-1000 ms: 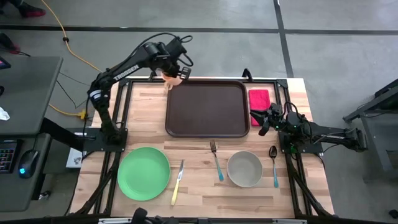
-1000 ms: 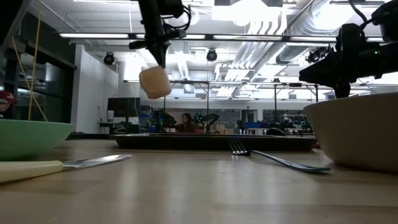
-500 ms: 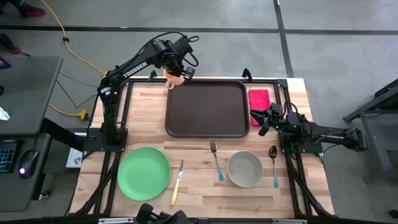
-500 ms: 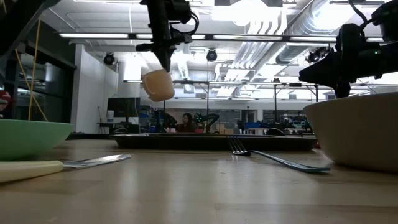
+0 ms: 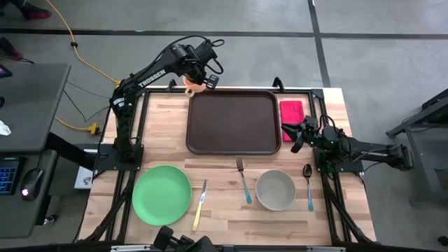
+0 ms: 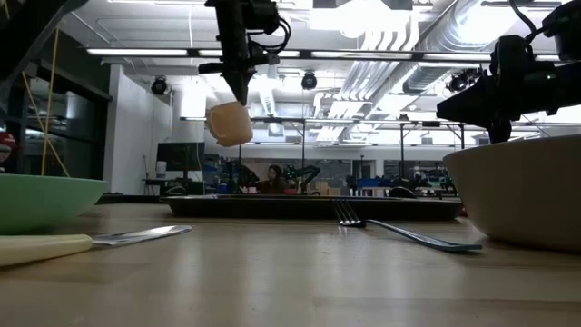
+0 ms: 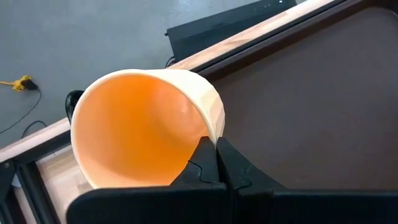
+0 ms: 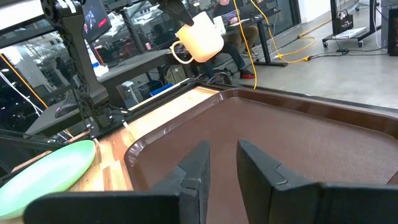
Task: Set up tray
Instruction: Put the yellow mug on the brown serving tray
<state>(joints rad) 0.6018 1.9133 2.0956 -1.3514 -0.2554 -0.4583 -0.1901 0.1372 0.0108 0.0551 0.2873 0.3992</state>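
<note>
The tray (image 5: pixel 233 122) lies at the counter's (image 5: pixel 168 133) 12 o'clock half, long axis 9-to-3. The right end effector (image 5: pixel 288 136), narrowly parted and empty, waits at its 3 o'clock edge. The left end effector (image 5: pixel 198 82), nearer the far corner, pinches a cup (image 5: pixel 195 87) by the rim; the tray lies toward 5 o'clock beneath it.

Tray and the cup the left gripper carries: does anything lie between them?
Nothing visible. The left gripper holds the cup by its rim in the air over the tray's far left corner, and the tray's surface shows bare beneath. The right gripper waits beside the tray's right edge.
</note>
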